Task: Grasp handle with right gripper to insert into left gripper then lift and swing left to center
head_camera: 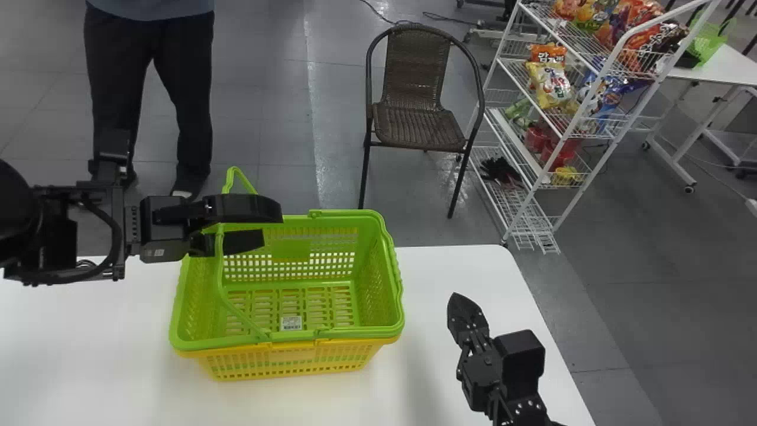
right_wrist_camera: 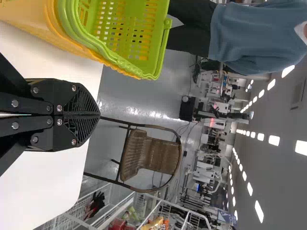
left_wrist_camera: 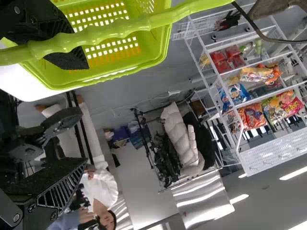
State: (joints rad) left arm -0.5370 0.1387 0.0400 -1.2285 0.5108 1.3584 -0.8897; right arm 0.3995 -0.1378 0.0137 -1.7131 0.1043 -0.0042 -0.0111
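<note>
Head view puts the green basket [head_camera: 366, 332] left of centre, nested in a yellow basket [head_camera: 290, 362]. Its handle [left_wrist_camera: 110, 31] leans up toward the basket's left end, beside the left gripper [head_camera: 271, 226]. Those 2 fingers are spread, pinching nothing; I cannot tell whether the bar sits fully between them. Well apart, at the near right, the right gripper [right_wrist_camera: 98, 115] has its 2 fingers pressed together on nothing.

Trouble would likely come from the left fingers closing too soon: if the bar isn't deep enough, it could slip out and flop down. A grip away from the bar's middle could tip the basket as it rises. The 2 baskets might also cling together, so the yellow could lift too, then drop or drag.

Both rest on a white table [head_camera: 449, 272]. Past its far edge, a brown chair [head_camera: 417, 118] stands on grey floor [head_camera: 639, 284]; to the far right, a white wire rack [head_camera: 593, 92] holds snack bags [head_camera: 550, 83].
</note>
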